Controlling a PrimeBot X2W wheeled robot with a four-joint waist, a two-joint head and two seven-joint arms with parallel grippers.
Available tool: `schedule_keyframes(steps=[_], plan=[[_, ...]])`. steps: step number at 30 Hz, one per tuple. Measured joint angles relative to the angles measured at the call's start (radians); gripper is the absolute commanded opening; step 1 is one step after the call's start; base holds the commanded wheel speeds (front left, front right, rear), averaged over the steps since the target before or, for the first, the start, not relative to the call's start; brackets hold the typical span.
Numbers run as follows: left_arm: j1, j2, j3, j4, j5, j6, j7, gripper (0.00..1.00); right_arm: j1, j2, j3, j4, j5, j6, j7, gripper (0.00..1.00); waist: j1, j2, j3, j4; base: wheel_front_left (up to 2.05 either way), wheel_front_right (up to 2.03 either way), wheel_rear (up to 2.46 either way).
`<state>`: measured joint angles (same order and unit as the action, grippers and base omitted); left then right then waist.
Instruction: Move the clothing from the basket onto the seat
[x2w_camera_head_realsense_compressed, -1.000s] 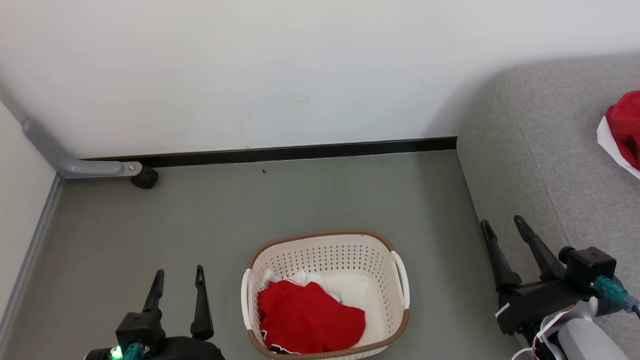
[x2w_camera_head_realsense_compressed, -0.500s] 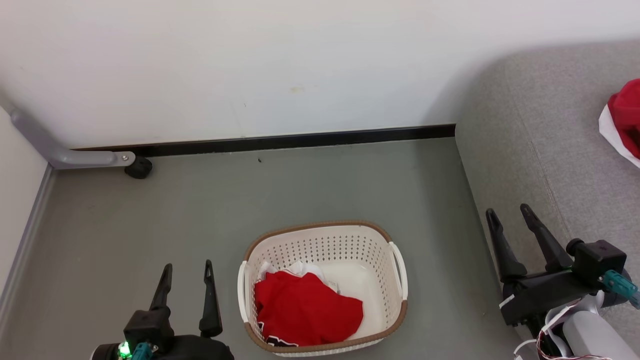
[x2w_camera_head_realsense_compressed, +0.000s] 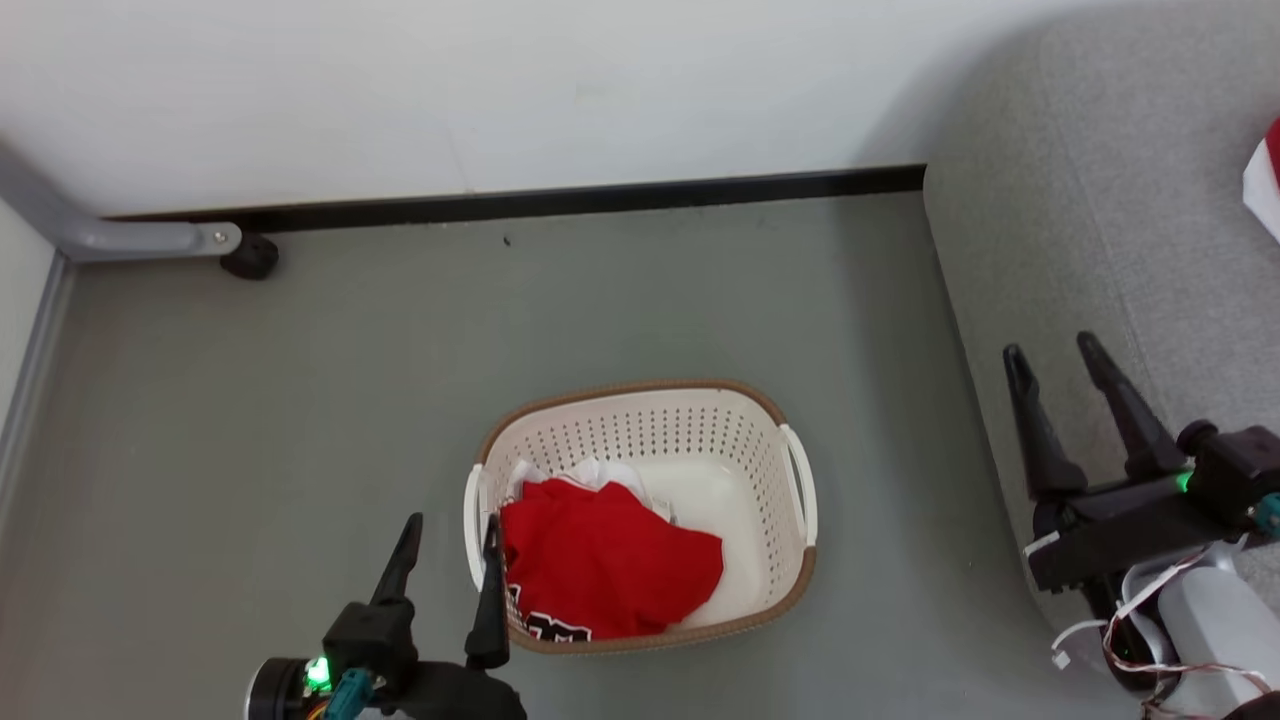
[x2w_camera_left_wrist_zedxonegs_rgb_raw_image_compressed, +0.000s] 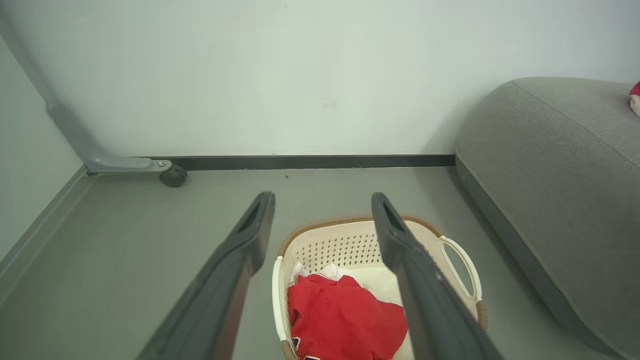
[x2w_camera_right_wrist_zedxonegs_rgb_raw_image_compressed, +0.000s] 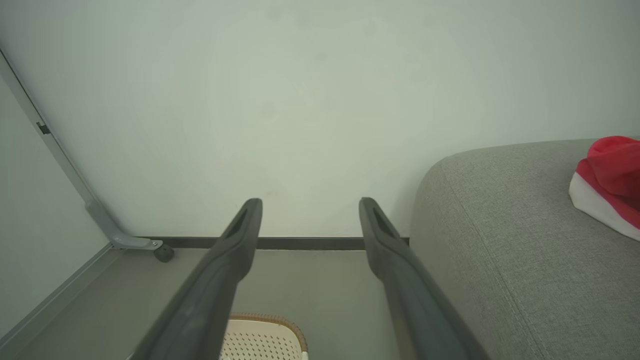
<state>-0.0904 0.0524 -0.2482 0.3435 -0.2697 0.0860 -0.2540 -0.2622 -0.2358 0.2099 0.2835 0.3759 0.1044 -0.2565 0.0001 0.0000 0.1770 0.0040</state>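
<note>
Evidently poised to grab, the left hand hovers spread wide at the left rim of the basket holding the red clothing, while the right hand idles, equally spread, beside the seat.

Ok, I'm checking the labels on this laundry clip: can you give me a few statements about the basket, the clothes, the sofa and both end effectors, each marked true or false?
1. The laundry basket has a red garment in it. True.
2. The left end effector is shut on that garment. False: it is open and holds nothing, by the basket's side.
3. A red and white garment lies on the sofa. True.
4. The basket stands on the sofa. False: it stands on the grey floor, beside the sofa.
5. The right end effector is open and holds nothing. True.
</note>
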Motion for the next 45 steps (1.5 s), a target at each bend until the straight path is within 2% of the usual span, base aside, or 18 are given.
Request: schedule_keyframes(steps=[10, 19, 25, 37, 45], plan=[[-0.109, -0.007, -0.078, 0.079, -0.004, -0.008, 0.0, 1.0, -0.093, -0.014, -0.012, -0.067, -0.014, 0.001, 0.0, 1.0, 0.0001, 0.0001, 0.126, 0.001, 0.0, 0.0, 0.0], [-0.277, -0.009, -0.199, 0.139, -0.085, -0.007, 0.0, 1.0, -0.214, -0.025, 0.001, -0.121, -0.018, 0.008, 0.0, 1.0, 0.0002, 0.0001, 0.267, -0.011, 0.0, 0.0, 0.0], [-0.385, -0.009, -0.223, 0.228, -0.106, -0.009, 0.003, 1.0, -0.296, -0.02, 0.012, -0.15, -0.024, 0.011, 0.0, 1.0, 0.0002, 0.0002, 0.351, -0.026, 0.0, 0.0, 0.0], [-0.571, -0.012, -0.296, 0.391, -0.108, -0.034, 0.114, 1.0, -0.4, -0.01, 0.028, -0.196, -0.024, 0.012, 0.0, 1.0, 0.0001, 0.0002, 0.508, -0.069, 0.0, 0.0, 0.0], [-0.711, -0.013, -0.316, 0.507, -0.067, -0.032, 0.218, 1.0, -0.439, 0.004, 0.021, -0.233, -0.016, 0.015, 0.0, 1.0, 0.0001, 0.0002, 0.607, -0.102, 0.0, 0.0, 0.0]])
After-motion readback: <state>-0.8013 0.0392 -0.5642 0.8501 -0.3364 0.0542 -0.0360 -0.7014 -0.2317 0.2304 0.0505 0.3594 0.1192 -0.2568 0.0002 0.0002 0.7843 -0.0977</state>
